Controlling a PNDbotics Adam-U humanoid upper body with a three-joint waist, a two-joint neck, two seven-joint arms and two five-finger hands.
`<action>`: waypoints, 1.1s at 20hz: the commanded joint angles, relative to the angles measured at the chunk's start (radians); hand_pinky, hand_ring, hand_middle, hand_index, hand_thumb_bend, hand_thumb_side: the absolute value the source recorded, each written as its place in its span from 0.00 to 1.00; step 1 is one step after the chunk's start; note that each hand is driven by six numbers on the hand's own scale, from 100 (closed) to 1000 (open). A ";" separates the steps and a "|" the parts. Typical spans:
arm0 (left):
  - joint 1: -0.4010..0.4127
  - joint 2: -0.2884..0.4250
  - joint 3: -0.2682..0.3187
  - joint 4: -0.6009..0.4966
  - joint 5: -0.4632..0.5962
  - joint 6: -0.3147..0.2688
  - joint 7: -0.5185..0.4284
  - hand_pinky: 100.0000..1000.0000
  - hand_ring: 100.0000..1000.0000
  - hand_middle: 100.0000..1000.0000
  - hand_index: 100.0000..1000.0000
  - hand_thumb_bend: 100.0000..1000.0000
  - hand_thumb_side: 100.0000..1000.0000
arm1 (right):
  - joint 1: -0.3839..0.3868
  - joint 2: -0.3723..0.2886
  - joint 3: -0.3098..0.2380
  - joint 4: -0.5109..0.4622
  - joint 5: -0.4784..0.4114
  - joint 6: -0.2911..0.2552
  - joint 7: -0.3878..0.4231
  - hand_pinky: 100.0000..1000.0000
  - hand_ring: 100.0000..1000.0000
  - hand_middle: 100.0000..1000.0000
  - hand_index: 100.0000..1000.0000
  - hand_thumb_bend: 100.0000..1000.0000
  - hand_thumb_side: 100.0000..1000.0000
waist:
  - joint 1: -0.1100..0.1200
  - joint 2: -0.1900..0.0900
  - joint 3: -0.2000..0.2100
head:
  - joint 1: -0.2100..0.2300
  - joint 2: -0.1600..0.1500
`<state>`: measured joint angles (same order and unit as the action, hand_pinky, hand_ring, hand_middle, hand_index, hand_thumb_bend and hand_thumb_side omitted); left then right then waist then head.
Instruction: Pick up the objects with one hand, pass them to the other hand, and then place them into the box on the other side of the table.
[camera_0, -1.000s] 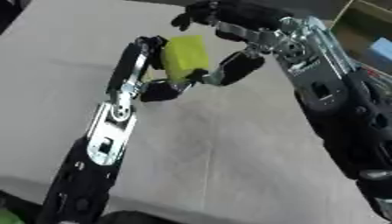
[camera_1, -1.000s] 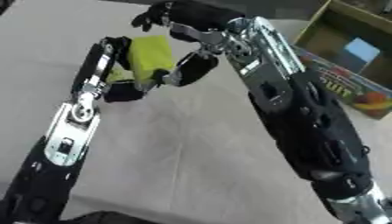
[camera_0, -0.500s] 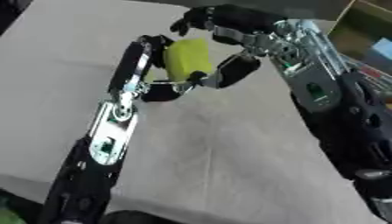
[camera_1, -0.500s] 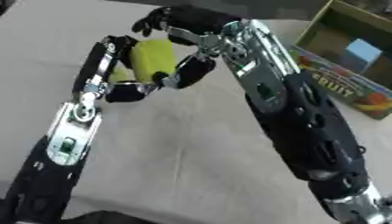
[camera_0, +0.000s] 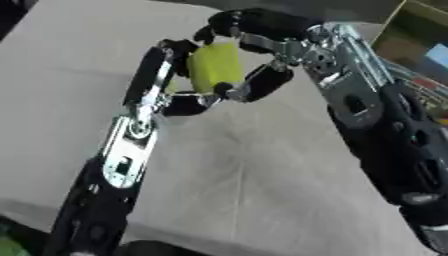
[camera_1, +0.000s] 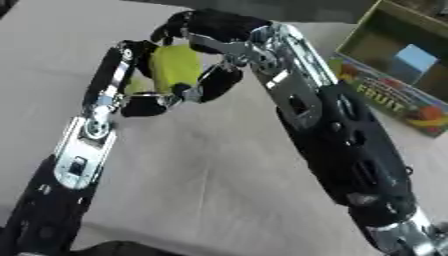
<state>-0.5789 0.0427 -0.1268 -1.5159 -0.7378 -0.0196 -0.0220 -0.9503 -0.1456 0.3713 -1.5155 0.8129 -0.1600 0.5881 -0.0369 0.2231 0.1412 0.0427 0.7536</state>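
A yellow-green block is held above the table at the top centre, between my two hands. My left hand comes up from the lower left and is curled against the block's left side, with a dark fingertip under it. My right hand arches over from the right. Its fingers wrap the block's top and its thumb presses the lower right side. The target box stands at the right edge, open, with a blue cube inside.
The box's side shows a colourful fruit print. The pale tablecloth lies below the arms. My right forearm fills the right side of the view, and my left forearm runs along the lower left.
My right hand's fingers have come down closer over the top of the block and its thumb has tucked in below. The block and my left hand have barely moved.
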 joint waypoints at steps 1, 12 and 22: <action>-0.016 -0.006 0.001 -0.016 0.009 0.005 0.012 0.42 0.35 0.20 0.38 0.00 0.15 | -0.015 -0.003 -0.005 -0.013 0.002 0.005 0.002 1.00 1.00 0.73 0.90 0.18 0.10 | 0.004 -0.017 -0.002 | 0.005 -0.001; -0.015 -0.008 0.010 -0.020 0.029 0.032 0.041 0.41 0.34 0.18 0.37 0.00 0.18 | -0.010 -0.006 -0.009 -0.031 0.004 0.015 0.018 1.00 1.00 0.75 0.92 0.24 0.13 | 0.004 -0.013 -0.004 | 0.012 0.000; -0.014 -0.010 0.015 -0.024 0.040 0.039 0.041 0.40 0.34 0.18 0.36 0.00 0.19 | -0.011 -0.005 -0.012 -0.032 0.005 0.012 0.029 1.00 1.00 0.76 0.93 0.26 0.14 | 0.004 -0.013 -0.004 | 0.015 -0.001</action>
<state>-0.5788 0.0326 -0.1267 -1.5168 -0.7070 0.0143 0.0135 -0.9496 -0.1446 0.3656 -1.5286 0.8142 -0.1460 0.6118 -0.0372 0.2238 0.1374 0.0526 0.7536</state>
